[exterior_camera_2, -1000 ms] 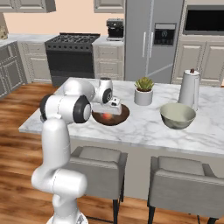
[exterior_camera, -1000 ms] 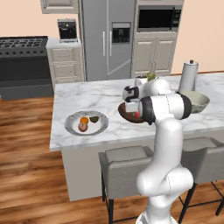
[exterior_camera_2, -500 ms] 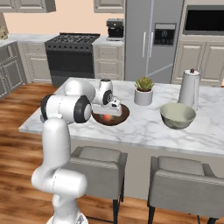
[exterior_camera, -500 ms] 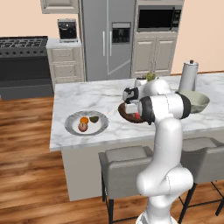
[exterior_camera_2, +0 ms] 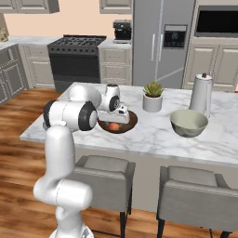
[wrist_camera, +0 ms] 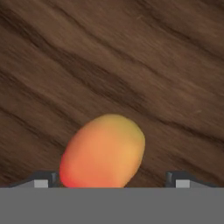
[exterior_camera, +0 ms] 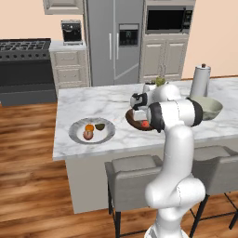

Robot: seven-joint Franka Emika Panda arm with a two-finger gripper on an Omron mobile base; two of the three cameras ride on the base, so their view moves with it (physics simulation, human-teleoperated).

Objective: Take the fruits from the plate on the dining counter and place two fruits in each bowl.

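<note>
On the dining counter [exterior_camera: 107,104] your plate [exterior_camera: 76,137] carries three fruits; one red-orange fruit [wrist_camera: 103,151] lies in the dark wooden bowl [exterior_camera_2: 130,122], the pale bowl [exterior_camera_2: 188,122] looks bare. Your gripper [wrist_camera: 113,178] stands spread wide either side of it, gripping nothing.

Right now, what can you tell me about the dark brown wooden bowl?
The dark brown wooden bowl is wide and shallow, with streaked grain on its inside. It stands upright on the white marble dining counter, near a small potted plant. One red-orange fruit lies inside it, between the open gripper fingertips.
</note>
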